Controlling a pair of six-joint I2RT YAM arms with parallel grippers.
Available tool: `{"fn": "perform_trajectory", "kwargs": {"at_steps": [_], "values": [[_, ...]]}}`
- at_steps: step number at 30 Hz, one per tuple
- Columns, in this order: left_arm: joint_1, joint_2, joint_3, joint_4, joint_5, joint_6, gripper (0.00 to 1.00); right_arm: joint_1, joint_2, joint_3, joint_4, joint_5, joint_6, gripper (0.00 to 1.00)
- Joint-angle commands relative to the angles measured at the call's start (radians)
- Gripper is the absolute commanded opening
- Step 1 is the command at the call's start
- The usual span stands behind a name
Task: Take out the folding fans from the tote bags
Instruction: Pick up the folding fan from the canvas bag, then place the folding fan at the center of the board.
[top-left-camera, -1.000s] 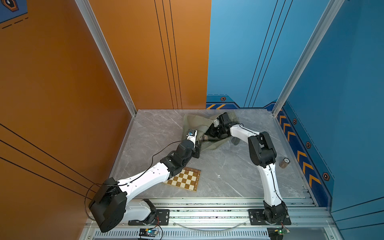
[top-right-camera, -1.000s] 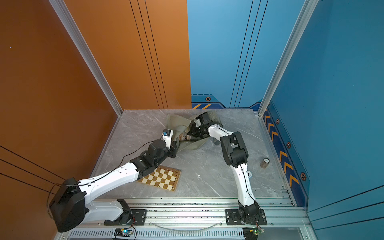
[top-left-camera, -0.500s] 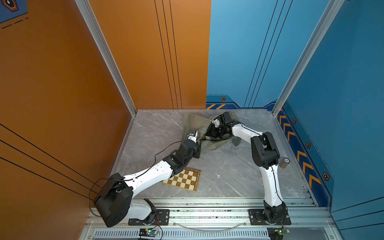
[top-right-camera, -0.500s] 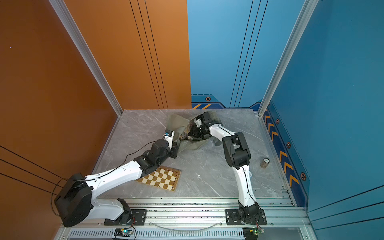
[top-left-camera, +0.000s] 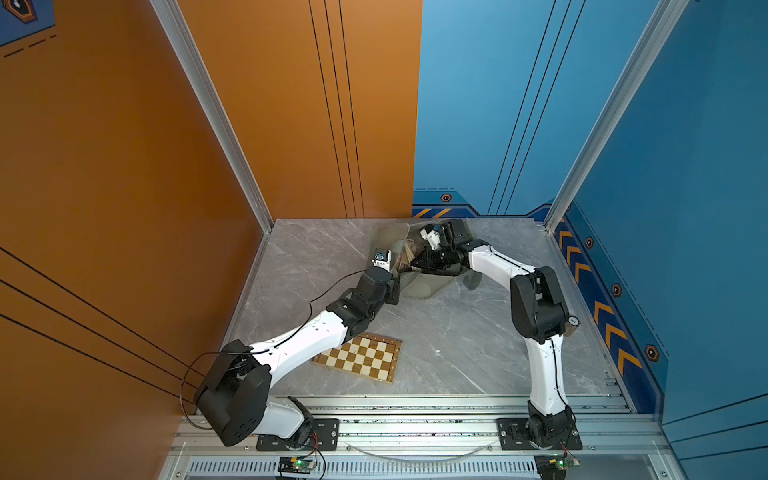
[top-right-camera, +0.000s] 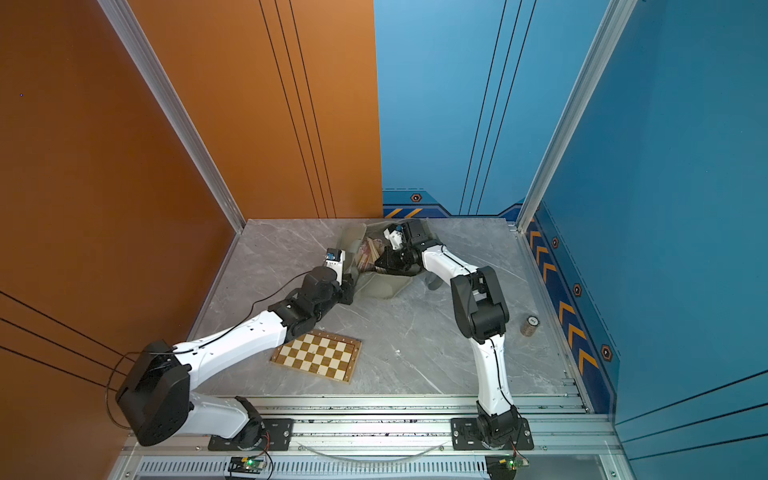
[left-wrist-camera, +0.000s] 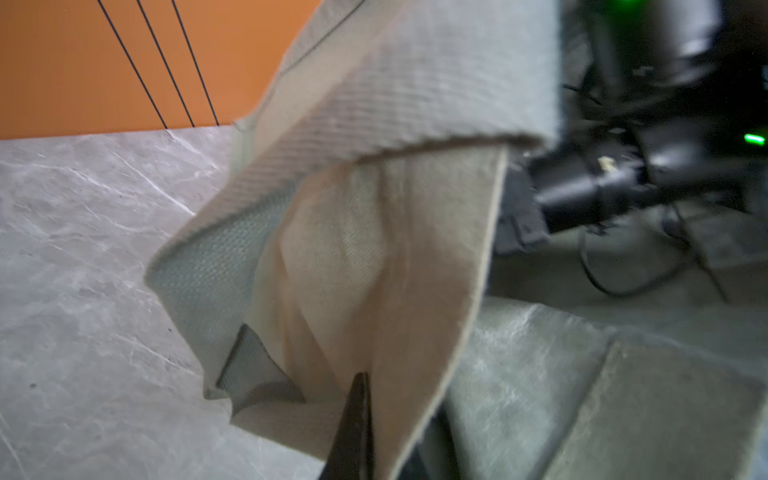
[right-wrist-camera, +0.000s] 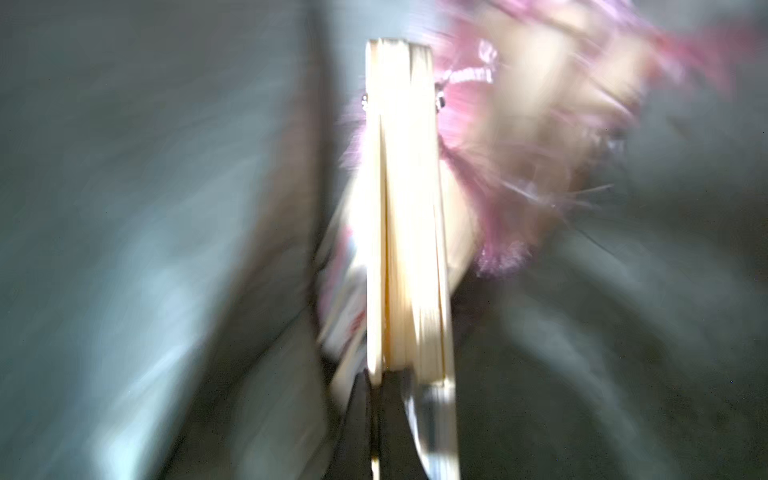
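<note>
In both top views the olive tote bag (top-left-camera: 422, 284) (top-right-camera: 384, 286) lies far-centre on the table. The pale folding fans (top-left-camera: 409, 254) (top-right-camera: 368, 255) show in its mouth, mostly hidden by cloth and arms. The left gripper (top-left-camera: 395, 272) is buried at the bag's left edge, and the left arm covers a corner of the chessboard (top-left-camera: 361, 357).

Left wrist view: one dark finger (left-wrist-camera: 353, 415), cut off, pinches a fold of bag cloth.

Right wrist view, badly blurred: the right gripper (right-wrist-camera: 390, 399) clamps one fan's bamboo end inside the bag, with pink tassels (right-wrist-camera: 478, 174) beside it.

The tote bag (top-left-camera: 419, 286) is olive, the fans (right-wrist-camera: 407, 208) pale (pink tassels (right-wrist-camera: 461, 108)), the chessboard (top-left-camera: 361, 357) brown-and-cream checked.
</note>
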Motion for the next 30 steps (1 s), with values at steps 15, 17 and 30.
{"fn": "perform_trajectory", "kwargs": {"at_steps": [15, 17, 30], "values": [[0.058, 0.121, 0.271, -0.210, 0.065, 0.019, 0.00, -0.020, -0.279, -0.003, -0.064, 0.068, -0.290, 0.00], [0.063, 0.125, 0.277, -0.201, 0.068, 0.012, 0.00, -0.026, -0.298, -0.005, -0.064, 0.063, -0.287, 0.00], [0.090, 0.138, 0.292, -0.175, 0.069, 0.004, 0.00, -0.104, -0.456, -0.046, 0.014, 0.045, -0.192, 0.00]]}}
